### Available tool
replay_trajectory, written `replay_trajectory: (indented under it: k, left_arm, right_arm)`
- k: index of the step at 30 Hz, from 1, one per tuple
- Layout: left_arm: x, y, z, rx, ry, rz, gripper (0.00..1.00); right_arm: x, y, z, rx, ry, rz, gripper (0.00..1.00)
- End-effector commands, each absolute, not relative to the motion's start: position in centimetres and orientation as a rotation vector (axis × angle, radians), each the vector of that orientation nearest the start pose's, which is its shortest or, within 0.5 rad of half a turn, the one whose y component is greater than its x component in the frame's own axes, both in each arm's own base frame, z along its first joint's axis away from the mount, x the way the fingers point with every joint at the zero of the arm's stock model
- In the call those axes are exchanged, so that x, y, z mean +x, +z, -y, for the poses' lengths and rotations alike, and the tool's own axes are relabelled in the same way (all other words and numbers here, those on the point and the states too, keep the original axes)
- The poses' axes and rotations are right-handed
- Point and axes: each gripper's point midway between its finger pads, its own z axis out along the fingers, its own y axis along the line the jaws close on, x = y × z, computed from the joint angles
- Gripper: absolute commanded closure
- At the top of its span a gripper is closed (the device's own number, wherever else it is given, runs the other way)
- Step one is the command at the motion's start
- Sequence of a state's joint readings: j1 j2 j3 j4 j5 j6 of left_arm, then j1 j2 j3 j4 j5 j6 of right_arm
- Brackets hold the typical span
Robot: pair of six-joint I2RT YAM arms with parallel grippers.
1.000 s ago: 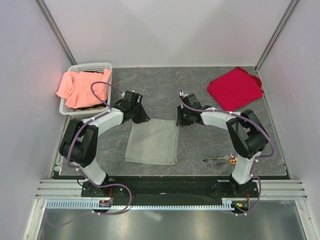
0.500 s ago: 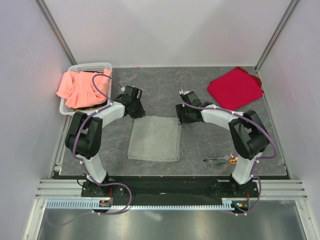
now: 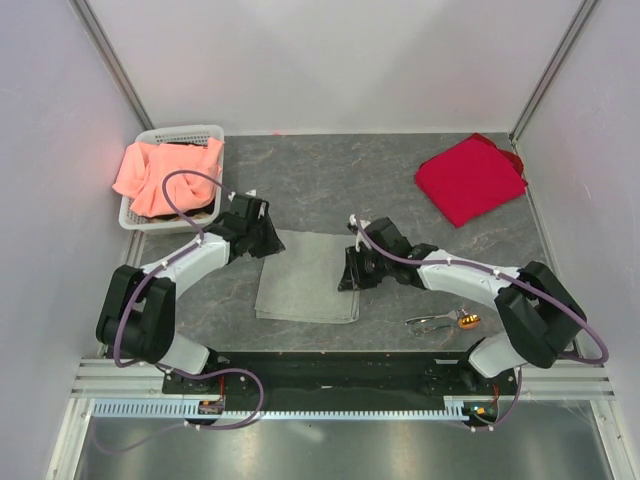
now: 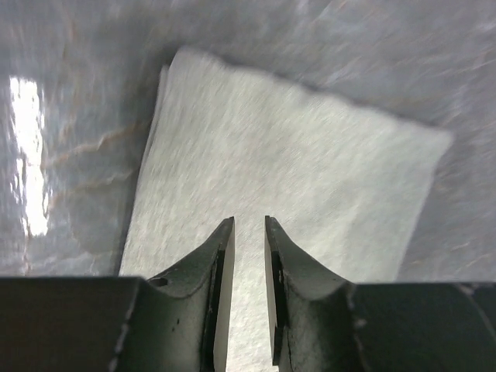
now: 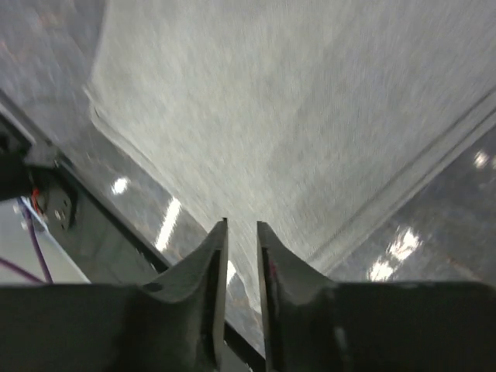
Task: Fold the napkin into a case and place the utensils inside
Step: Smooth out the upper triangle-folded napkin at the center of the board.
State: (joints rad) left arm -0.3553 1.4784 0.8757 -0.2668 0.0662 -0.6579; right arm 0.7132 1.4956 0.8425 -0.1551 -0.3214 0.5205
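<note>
You ran this session in a robotics lab's test cell: white panel walls (image 3: 330, 60) on aluminium posts (image 3: 108, 62) enclosed a grey stone-patterned table (image 3: 320, 170), with the left arm (image 3: 190, 262) and right arm (image 3: 460, 275) bolted to a black rail (image 3: 340, 368) above a slotted cable duct (image 3: 330, 408).

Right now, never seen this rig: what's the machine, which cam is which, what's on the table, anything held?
Two robot arms, the left arm and the right arm, bolted at the near edge of the table. The wide picture is from above and behind them; the other two come from a camera on each wrist. On the table: a grey-green napkin flat between the arms, utensils near the right arm's base, a red cloth far right, a basket with a salmon-orange cloth far left. The left fingers and right fingers sit over the napkin, slightly apart, nothing held.
</note>
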Motion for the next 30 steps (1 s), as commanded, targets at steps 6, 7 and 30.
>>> replay_trajectory:
  k: [6,7,30]
  left_arm:
    - [30.1,9.4,19.4,-0.260,-0.739,-2.461,0.68]
    - [29.7,9.7,19.9,-0.247,-0.753,-2.459,0.68]
    - [17.5,6.4,33.6,0.307,-0.462,-2.555,0.49]
  right_arm:
    - [17.7,4.8,-26.4,-0.395,0.962,-2.628,0.77]
    - [17.6,4.9,-26.3,-0.390,0.960,-2.623,0.77]
    - [17.3,4.2,-23.2,0.049,1.032,-2.565,0.85]
